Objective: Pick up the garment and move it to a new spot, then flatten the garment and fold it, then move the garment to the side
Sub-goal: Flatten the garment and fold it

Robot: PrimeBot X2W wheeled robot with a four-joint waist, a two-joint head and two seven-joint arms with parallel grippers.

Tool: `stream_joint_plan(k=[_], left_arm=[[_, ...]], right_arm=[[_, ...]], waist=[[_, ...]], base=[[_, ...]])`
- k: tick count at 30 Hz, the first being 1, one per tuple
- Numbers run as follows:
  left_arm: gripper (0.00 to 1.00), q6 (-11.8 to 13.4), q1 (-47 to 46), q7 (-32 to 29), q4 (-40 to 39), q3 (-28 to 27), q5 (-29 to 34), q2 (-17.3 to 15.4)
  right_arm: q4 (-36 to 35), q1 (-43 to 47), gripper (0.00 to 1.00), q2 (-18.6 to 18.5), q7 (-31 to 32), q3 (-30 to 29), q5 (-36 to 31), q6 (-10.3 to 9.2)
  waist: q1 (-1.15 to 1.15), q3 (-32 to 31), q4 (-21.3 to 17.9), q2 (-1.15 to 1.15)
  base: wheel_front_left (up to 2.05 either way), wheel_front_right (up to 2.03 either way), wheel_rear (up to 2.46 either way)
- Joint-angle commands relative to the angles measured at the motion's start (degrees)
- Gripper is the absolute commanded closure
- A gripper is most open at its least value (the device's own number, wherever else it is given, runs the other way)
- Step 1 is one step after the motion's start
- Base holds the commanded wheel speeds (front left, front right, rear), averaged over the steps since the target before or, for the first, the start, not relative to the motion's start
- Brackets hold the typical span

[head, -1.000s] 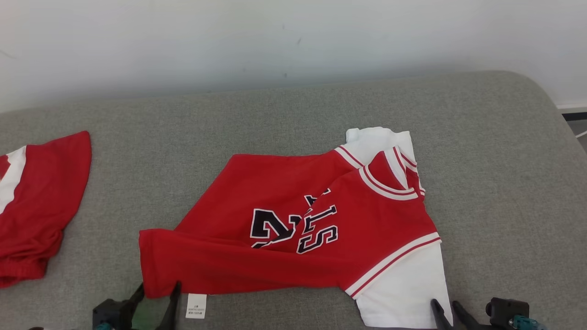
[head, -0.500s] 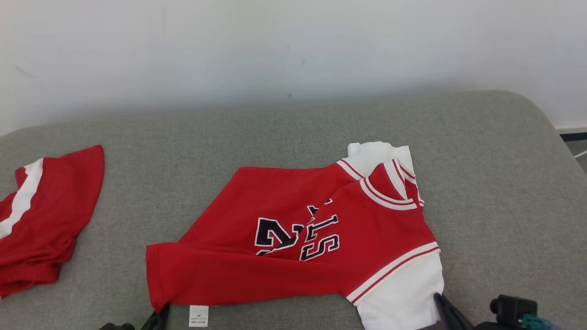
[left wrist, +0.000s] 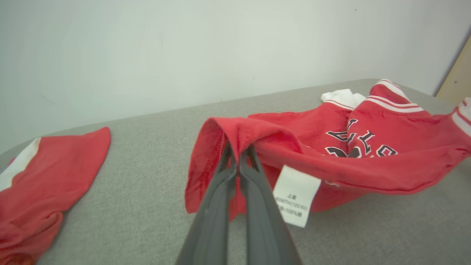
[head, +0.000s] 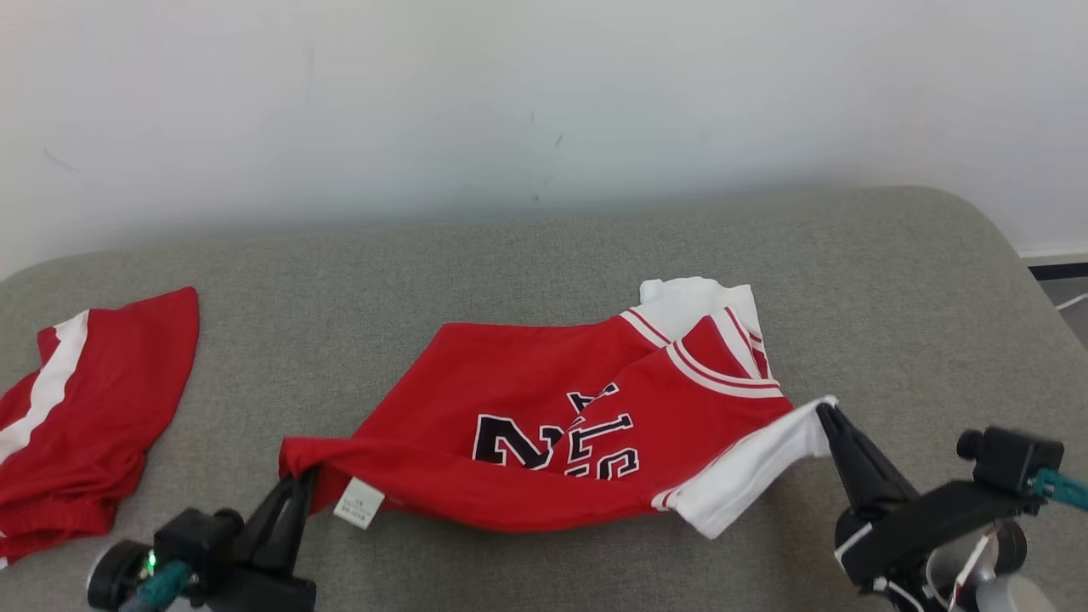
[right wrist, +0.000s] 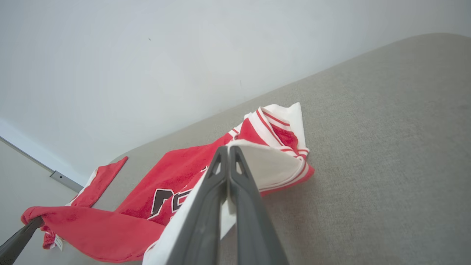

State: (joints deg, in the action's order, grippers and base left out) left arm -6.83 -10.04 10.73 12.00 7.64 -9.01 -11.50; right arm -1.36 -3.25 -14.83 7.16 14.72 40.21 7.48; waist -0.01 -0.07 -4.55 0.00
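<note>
A red jersey [head: 544, 425] with white sleeves and black lettering lies across the middle of the grey cushion [head: 544, 246], its near edge lifted. My left gripper [head: 299, 481] is shut on the jersey's red hem corner [left wrist: 235, 138], beside a white care label [left wrist: 296, 195]. Over on the other side, my right gripper [head: 824, 412] is shut on the tip of the white sleeve [right wrist: 265, 162], holding it raised off the cushion. The collar end [right wrist: 279, 121] still rests on the surface.
A second red garment with a white stripe [head: 76, 416] lies at the cushion's left edge. A pale wall [head: 544, 93] rises behind the cushion. The cushion's rounded right corner [head: 986, 229] drops to the floor. Bare grey fabric stretches behind the jersey.
Both grippers closed on the jersey's near corners and rose, lifting its front edge. The head camera also tilted, shifting the whole scene downward.
</note>
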Motion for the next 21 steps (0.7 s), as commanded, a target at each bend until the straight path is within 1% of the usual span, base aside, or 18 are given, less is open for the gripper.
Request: stream_joint_plan(k=[1,3,4,5,7,9,12,15,16,18,21], left_arm=[[1.00,-0.2,-2.9,-1.9,-1.6,0.9,-0.4,-1.8],[1.00,-0.5,-6.0,-3.1,-2.0,1.4,-3.3,-1.6],[1.00,-0.5,-7.9,-3.9,-1.5,1.8,-4.4,-2.4],[1.00,-0.5,-7.9,-3.9,-1.5,1.8,-4.4,-2.4],[1.00,-0.5,-12.2,-5.7,0.4,4.0,-4.4,-5.4],[1.00,-0.6,-17.3,-6.7,2.1,6.3,-8.8,-5.5],[1.00,-0.5,-26.0,-8.3,4.7,10.5,-12.2,-9.3],[1.00,-0.5,-35.6,-9.0,7.7,15.1,-13.6,-12.4],[1.00,-0.6,-41.8,-9.4,9.7,17.3,-15.6,-13.3],[1.00,-0.6,-48.0,-9.7,11.7,19.7,-16.6,-14.5],[1.00,-0.6,-56.5,-10.1,15.2,23.2,-18.6,-15.5]], right_arm=[[0.3,-4.0,1.00,-0.6,0.2,0.1,-0.5,0.02],[2.1,-8.0,1.00,-0.7,-0.1,-0.1,0.1,0.02],[3.4,-10.5,1.00,-1.2,-0.4,0.1,-0.1,0.02],[3.4,-10.5,1.00,-1.2,-0.4,0.1,-0.1,0.02],[6.8,-16.1,1.00,-1.2,-0.9,1.2,0.1,0.02],[11.1,-22.3,1.00,-0.5,-1.8,1.5,1.8,0.02],[17.9,-32.3,1.00,-0.7,-2.6,2.4,4.1,0.02],[24.0,-43.0,1.00,-0.7,-3.2,3.9,5.8,0.02],[27.9,-49.6,1.00,-0.7,-3.8,4.1,7.3,0.02],[31.9,-56.0,1.00,-0.7,-4.1,4.2,8.7,0.02],[37.8,-65.0,1.00,-0.2,-4.7,4.0,10.3,0.02]], waist=[[0.01,0.6,0.0,0.00],[0.01,1.5,0.1,0.00],[0.01,2.3,0.1,0.00],[0.01,2.3,0.1,0.00],[0.01,4.5,-0.2,0.00],[0.01,6.8,-0.3,0.00],[0.01,10.6,-0.1,0.00],[0.01,14.0,0.0,0.00],[0.01,16.0,-0.1,0.00],[0.01,17.9,-0.1,0.00],[0.01,19.8,-0.5,0.00]], base=[[0.00,0.00,0.00],[0.00,0.00,0.00],[0.00,0.00,0.00],[0.00,0.00,0.00],[0.00,0.00,0.00],[0.00,0.00,0.00],[0.00,0.00,0.00],[0.00,0.00,0.00],[0.00,0.00,0.00],[0.00,0.00,0.00],[0.00,0.00,0.00]])
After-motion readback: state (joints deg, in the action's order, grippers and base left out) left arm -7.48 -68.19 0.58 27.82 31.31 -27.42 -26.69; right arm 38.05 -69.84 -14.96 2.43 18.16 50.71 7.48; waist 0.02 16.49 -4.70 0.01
